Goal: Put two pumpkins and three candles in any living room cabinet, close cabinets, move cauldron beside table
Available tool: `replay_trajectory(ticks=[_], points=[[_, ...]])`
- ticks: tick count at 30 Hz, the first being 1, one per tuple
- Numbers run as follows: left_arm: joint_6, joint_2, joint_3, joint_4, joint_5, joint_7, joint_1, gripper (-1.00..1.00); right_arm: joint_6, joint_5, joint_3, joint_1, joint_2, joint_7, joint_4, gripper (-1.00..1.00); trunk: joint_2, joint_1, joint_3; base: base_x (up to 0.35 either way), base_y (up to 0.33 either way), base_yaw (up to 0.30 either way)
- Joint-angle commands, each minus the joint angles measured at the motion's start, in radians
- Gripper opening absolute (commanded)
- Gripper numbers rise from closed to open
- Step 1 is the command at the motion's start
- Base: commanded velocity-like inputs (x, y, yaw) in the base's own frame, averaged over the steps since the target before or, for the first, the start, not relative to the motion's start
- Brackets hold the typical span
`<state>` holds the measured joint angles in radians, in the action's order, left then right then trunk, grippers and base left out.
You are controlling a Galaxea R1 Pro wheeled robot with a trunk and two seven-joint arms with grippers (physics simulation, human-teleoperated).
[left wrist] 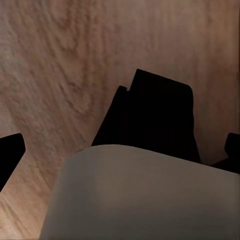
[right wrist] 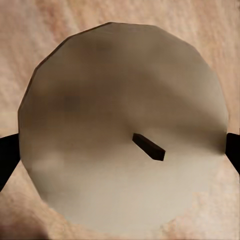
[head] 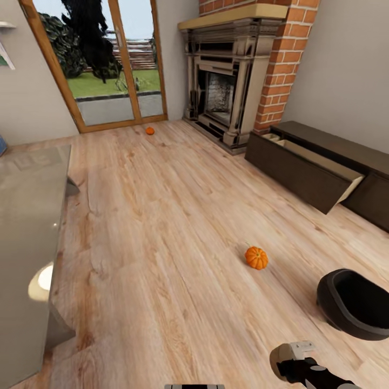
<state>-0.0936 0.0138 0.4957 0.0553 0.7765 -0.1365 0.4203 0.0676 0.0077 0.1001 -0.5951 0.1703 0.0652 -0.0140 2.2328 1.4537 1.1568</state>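
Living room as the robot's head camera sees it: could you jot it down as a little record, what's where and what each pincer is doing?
near pumpkin: on the floor, left of the cauldron
far pumpkin: on the floor by the glass door
cabinet: one drawer pulled open, beside the fireplace
right pincer: closed on a candle
left pincer: state unclear; nothing sits between its fingers

Two orange ribbed pumpkins [head: 256, 257] [head: 149, 131] on a pale wood-grain floor [head: 162, 243], a matte black cauldron [head: 354, 302], a dark-brown cabinet [head: 313, 167], a red-brick fireplace [head: 237, 70].
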Motion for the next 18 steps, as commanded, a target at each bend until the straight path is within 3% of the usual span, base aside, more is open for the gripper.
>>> replay_trajectory(ticks=[1, 18], points=[[0.0, 0.0, 0.0, 0.0, 0.0, 0.0, 0.0, 1.0, 0.0, 0.0, 0.0, 0.0, 0.0, -0.001, 0.0, -1.0, 0.0, 0.0, 0.0, 0.326, 0.0, 0.286], [0.0, 0.0, 0.0, 0.0, 0.001, 0.0, 0.0, 1.0, 0.001, 0.0, 0.0, 0.0, 0.0, -0.001, 0.0, -1.0, 0.0, 0.0, 0.0, 0.326, 0.0, 0.286]])
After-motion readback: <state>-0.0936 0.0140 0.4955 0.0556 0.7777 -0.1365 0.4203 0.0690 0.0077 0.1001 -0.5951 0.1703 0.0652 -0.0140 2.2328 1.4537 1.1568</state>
